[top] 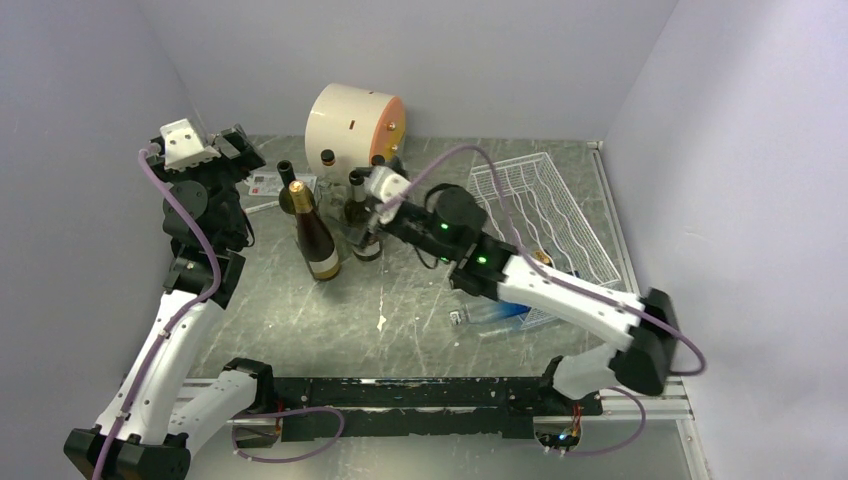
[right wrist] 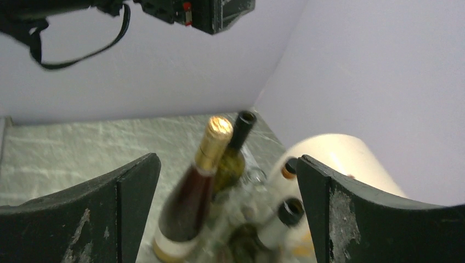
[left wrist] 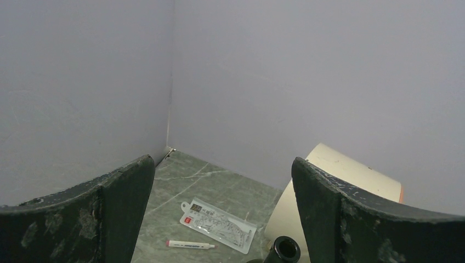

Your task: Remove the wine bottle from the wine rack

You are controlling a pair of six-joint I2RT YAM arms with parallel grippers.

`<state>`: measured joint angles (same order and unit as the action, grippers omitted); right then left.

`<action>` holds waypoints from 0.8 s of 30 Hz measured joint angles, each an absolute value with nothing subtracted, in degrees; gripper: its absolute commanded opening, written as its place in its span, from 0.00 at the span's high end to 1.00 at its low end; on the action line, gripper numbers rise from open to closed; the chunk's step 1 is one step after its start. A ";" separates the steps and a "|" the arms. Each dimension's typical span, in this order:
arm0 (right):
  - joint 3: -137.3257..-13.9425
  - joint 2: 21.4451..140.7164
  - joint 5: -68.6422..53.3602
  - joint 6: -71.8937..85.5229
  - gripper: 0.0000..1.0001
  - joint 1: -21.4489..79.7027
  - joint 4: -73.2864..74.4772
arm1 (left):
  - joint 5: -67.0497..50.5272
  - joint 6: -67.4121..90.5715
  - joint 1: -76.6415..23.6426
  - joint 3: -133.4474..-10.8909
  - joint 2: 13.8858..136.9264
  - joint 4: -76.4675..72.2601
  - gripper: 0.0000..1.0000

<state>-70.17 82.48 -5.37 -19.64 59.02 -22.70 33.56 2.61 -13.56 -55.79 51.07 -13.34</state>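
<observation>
Out at two o'clock from the table's middle, the wine rack (top: 548, 212) lay flat on the grey table (top: 420, 320), close to the right wall. The wine bottle (top: 312, 238), gold foil on its top, stood upright on the table well apart from that rack, at about ten o'clock from the middle. It was just beside a cluster of other bottles (top: 357, 205). My right gripper (right wrist: 223, 160) was spread wide and held nothing. It sat at the three o'clock side of the cluster, and I could not tell whether it brushed the nearest bottle. Between my fingers (right wrist: 126, 203) the bottles showed blurred, the gold top tilting toward one o'clock in my wrist view. My left gripper (left wrist: 222, 161) was also wide open and empty, raised near the far-left corner. Below it lay a clear packet (left wrist: 218, 224) and a small white tube (left wrist: 191, 244), with a dark bottle mouth (left wrist: 285, 249) at six o'clock. The cream drum (top: 350, 120) stood at twelve o'clock by the back wall.
</observation>
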 measured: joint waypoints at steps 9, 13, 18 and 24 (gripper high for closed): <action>-62.46 64.16 1.83 -33.95 0.07 58.81 7.40 | 32.73 3.97 -13.56 -56.71 50.65 -11.86 0.02; -64.60 67.46 1.96 -39.94 0.10 53.91 24.29 | 32.53 4.49 -13.56 -56.73 50.59 -11.57 0.02; -63.16 70.74 -0.23 -44.29 0.11 48.77 32.93 | 32.18 5.08 -13.56 -56.73 50.59 -10.92 0.02; -57.17 73.58 -5.17 -48.29 0.14 43.81 34.35 | 31.90 5.34 -14.15 -56.73 50.59 -10.87 0.02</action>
<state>-57.17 73.58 -5.17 -48.29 43.81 34.35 31.90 5.34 -14.15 -56.73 50.59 -10.87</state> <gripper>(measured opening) 0.873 0.984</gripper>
